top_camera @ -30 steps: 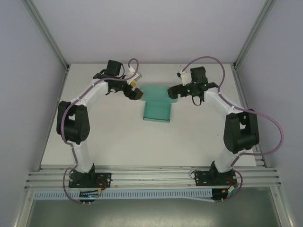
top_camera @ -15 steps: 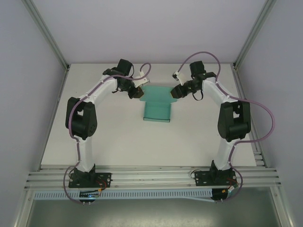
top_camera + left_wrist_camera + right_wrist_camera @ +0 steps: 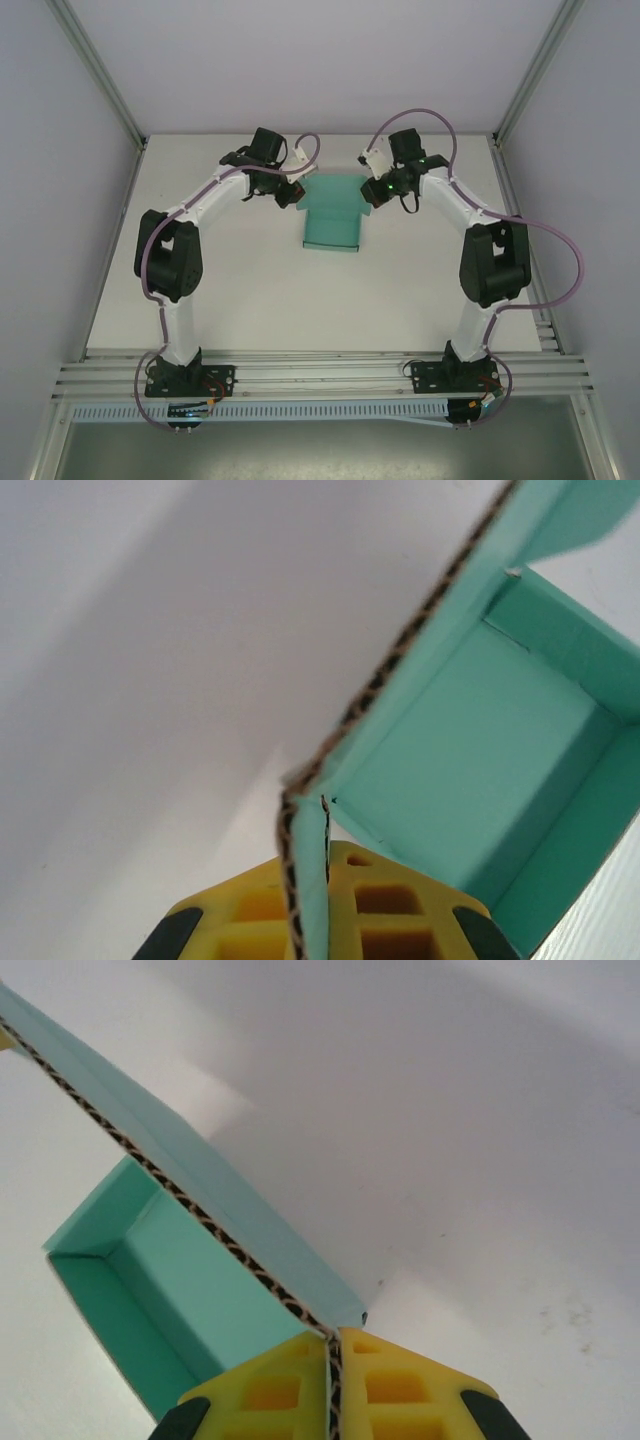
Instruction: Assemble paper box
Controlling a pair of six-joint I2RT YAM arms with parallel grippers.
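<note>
While the left gripper (image 3: 305, 900) clamps one far corner flap of the teal-green corrugated-card paper box (image 3: 330, 228) and the right gripper (image 3: 333, 1375) pinches the opposite one, the box sits far-centre on the white table (image 3: 230, 290) between them. Both arms should probably move evenly together, folding along the crease without twisting the card.

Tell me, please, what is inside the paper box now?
The right wrist view shows nothing in the paper box but its bare teal floor and walls. The raised flap and the right fingers cover its far edge and near corner.
</note>
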